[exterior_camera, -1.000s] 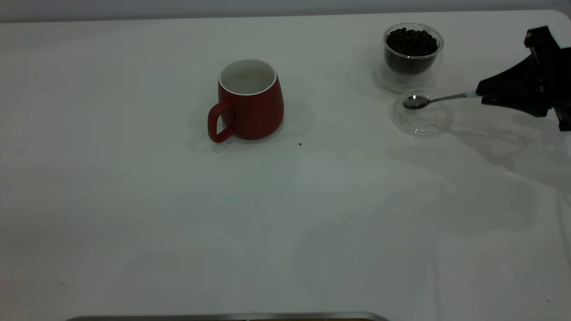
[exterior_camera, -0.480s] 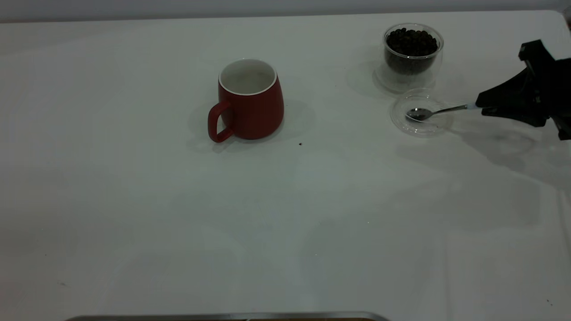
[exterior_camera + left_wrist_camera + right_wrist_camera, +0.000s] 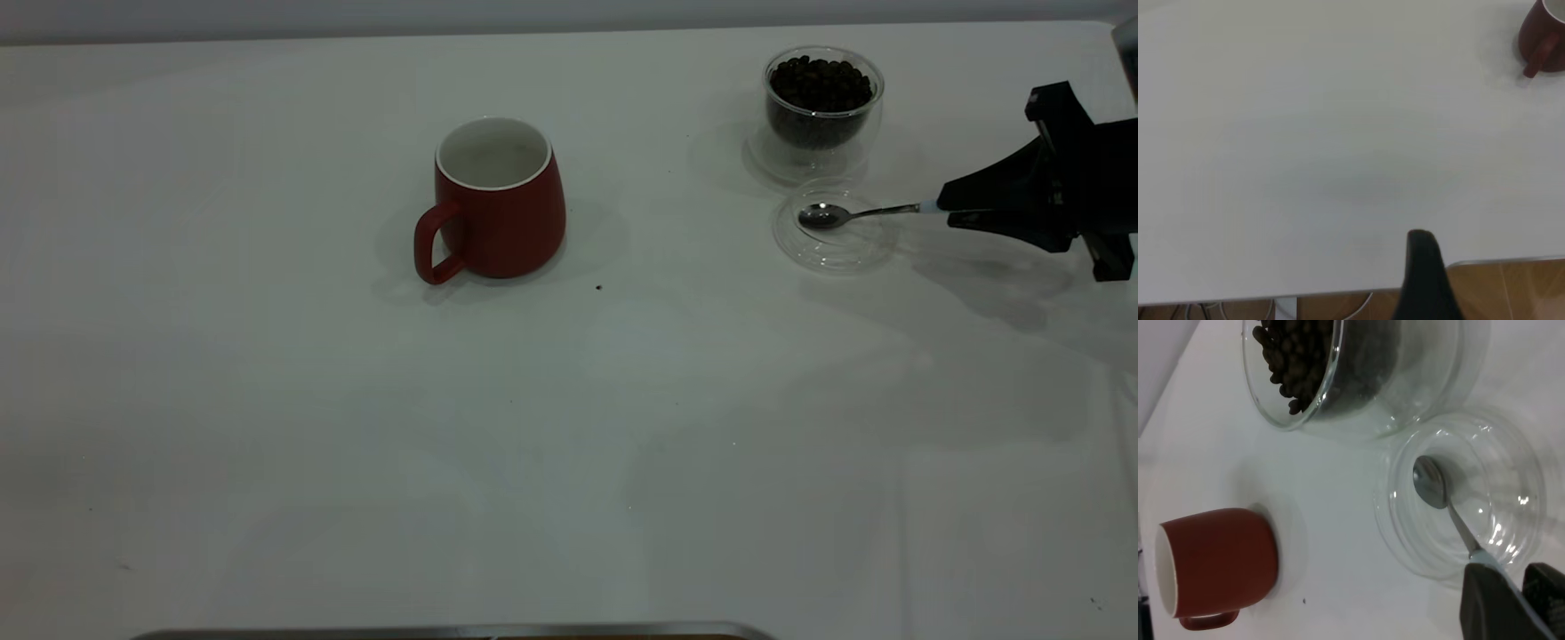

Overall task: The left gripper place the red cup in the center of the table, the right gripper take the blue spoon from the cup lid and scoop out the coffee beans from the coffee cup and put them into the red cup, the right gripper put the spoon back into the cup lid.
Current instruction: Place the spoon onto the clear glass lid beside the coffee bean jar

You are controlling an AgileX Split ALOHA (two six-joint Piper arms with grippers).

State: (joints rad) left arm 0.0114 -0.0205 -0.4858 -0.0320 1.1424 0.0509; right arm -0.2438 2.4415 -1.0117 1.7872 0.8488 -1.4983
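**Spoon held over the glass lid**

The blue spoon is held by its pale blue handle in the right gripper, at the far right side of the table. The gripper's fingers are closed tight on the handle end. The spoon's shiny bowl is seen inside the ring of the cup lid. It cannot be told if the bowl touches the glass. The bowl looks empty in the right wrist view.

The cup lid is laid flat on the table, just in front of the coffee cup. The two glass things are very close together. The coffee cup is stood upright at the far right, and it is filled with coffee beans.

The red cup is stood upright near the middle of the table, well apart from the lid and to its left. Its handle is turned to the left and a bit to the near side. One tiny dark speck is seen on the table, near the red cup on its right.

Only one dark finger of the left gripper is seen, by the table's edge, far from the red cup, so how wide it is cannot be told.
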